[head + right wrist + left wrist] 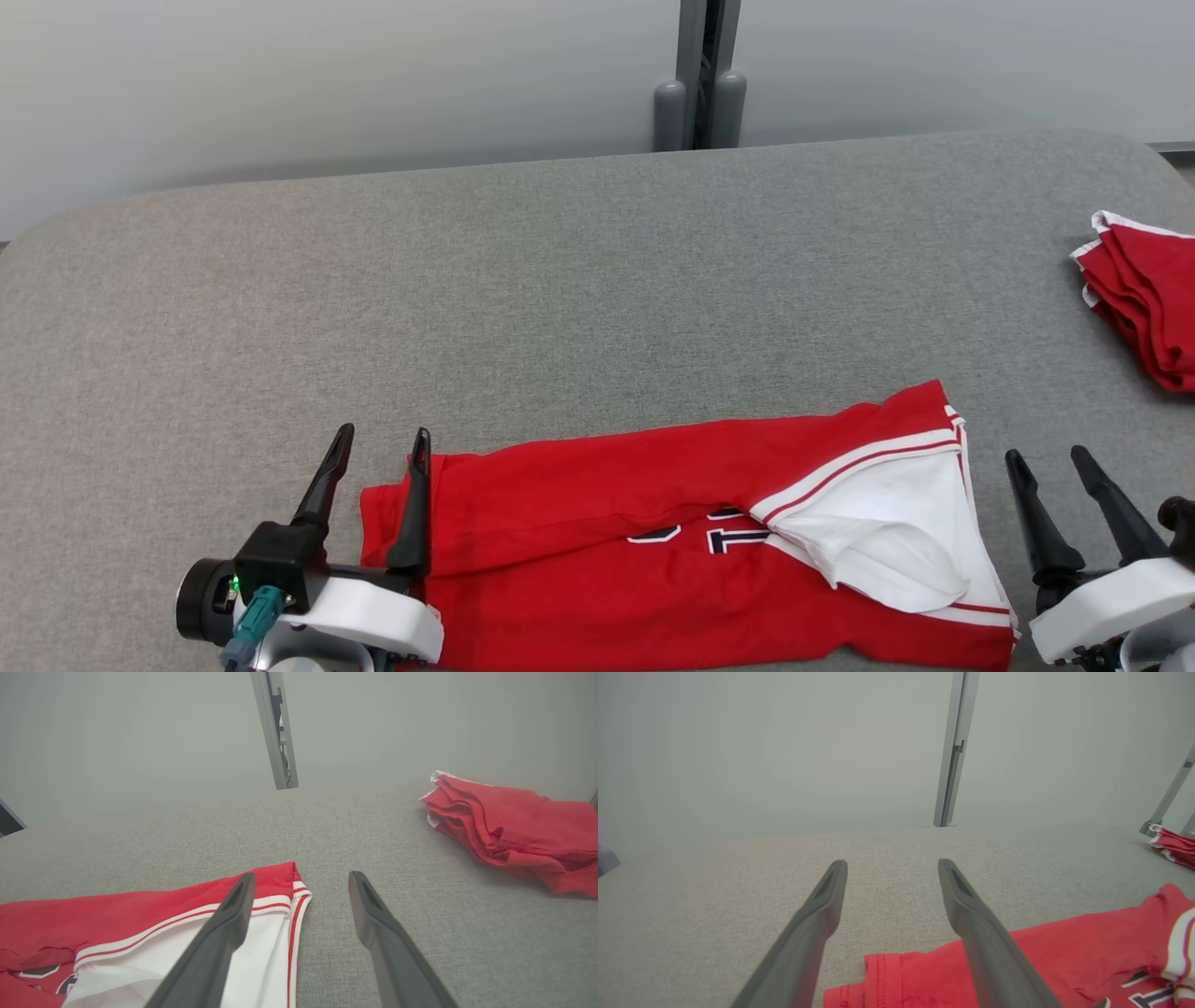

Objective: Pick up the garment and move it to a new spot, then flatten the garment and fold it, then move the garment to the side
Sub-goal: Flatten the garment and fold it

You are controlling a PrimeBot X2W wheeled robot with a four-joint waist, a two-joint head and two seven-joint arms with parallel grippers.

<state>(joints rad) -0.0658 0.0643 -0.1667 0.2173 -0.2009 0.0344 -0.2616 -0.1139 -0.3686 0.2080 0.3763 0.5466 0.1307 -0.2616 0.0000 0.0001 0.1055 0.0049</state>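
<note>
The garment [597, 523] lies as a long red band at the near edge of the grey surface [560, 280], with its white sleeve on top at the right end. Left tool [385, 434]: fingers spread, empty, one finger over the garment's left edge. Right tool [1047, 455]: spread, empty, just beside the sleeve end. Both point toward the far edge.

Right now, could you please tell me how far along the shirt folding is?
Done, it seems: the shirt lies on the table as a long band, its white sleeve turned in. In hand: nothing; the left gripper and right gripper stand open at its two ends, gripping no cloth. Left, probably: the crosswise fold, then moving it aside, perhaps toward the red pile.
</note>
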